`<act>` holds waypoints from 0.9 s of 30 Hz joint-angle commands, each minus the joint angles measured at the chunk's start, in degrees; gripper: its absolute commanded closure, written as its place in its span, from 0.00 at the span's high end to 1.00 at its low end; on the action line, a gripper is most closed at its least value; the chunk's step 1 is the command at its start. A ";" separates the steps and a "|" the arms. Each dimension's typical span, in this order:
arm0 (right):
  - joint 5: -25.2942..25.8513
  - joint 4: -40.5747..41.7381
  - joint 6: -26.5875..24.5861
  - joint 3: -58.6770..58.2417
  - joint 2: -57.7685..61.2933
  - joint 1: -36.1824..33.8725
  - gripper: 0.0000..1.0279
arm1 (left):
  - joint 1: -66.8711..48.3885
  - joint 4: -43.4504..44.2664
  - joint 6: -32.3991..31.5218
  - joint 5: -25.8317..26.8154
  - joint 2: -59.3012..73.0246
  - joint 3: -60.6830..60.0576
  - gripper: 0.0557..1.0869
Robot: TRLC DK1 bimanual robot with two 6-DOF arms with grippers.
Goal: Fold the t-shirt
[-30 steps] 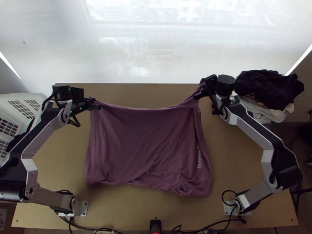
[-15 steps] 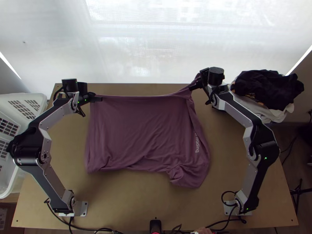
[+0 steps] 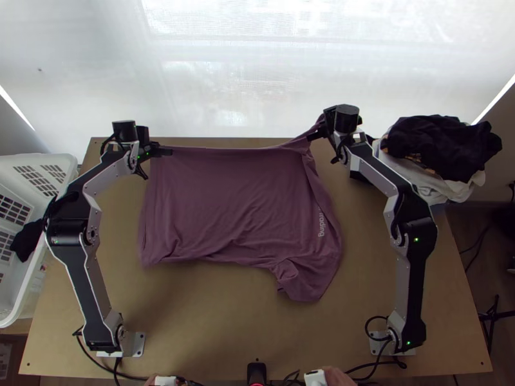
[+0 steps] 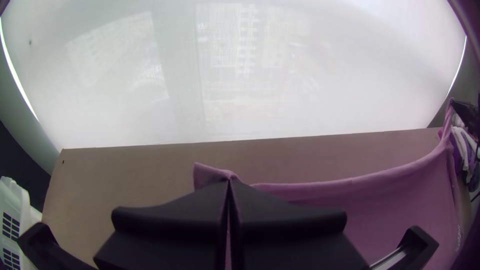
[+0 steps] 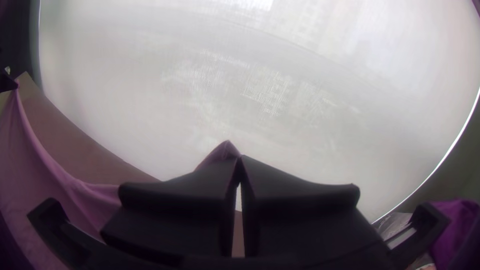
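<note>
Across the far half of the light wooden worktop [image 3: 212,341], your mauve, thin-knit t-shirt [image 3: 225,199] lies loosely spread, its far border lifted between the two grips, its near right part bunched towards the middle of the worktop. The black left gripper [image 4: 229,182] is clenched on one corner of the cloth near the worktop's far left corner, with a small flap poking out past its tips. The black right gripper [image 5: 240,159] pinches the other corner by the far edge, where the fabric pulls up into a narrow peak.

Expect the shirt to be light and limp; it should sag between your holds and crease wherever it drags. Keep to the corners, a little deeper on the right, since that pinch looks shallow, though the wrist view hardly settles how much cloth is caught.

Both the left arm [image 3: 76,193] and the right arm [image 3: 404,199] reach well out from the near edge, elbows bowed outwards. You probably want to lay the near end flat before folding.
</note>
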 commanded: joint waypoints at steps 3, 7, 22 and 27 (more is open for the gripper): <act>0.50 -0.99 0.33 5.68 4.85 -0.13 0.03 | -0.19 -0.71 -0.03 -0.45 5.45 7.45 0.03; 0.59 -2.66 2.36 4.72 2.82 -0.13 0.03 | -0.19 -1.68 -1.44 -0.36 2.47 5.78 0.03; 0.50 -2.31 3.67 -14.53 -13.26 1.10 0.03 | -0.28 1.75 -1.70 -0.01 -12.30 -13.29 0.03; 0.50 -2.22 3.85 -19.63 -18.01 2.15 0.03 | -0.28 1.83 -1.70 0.25 -16.34 -16.89 0.03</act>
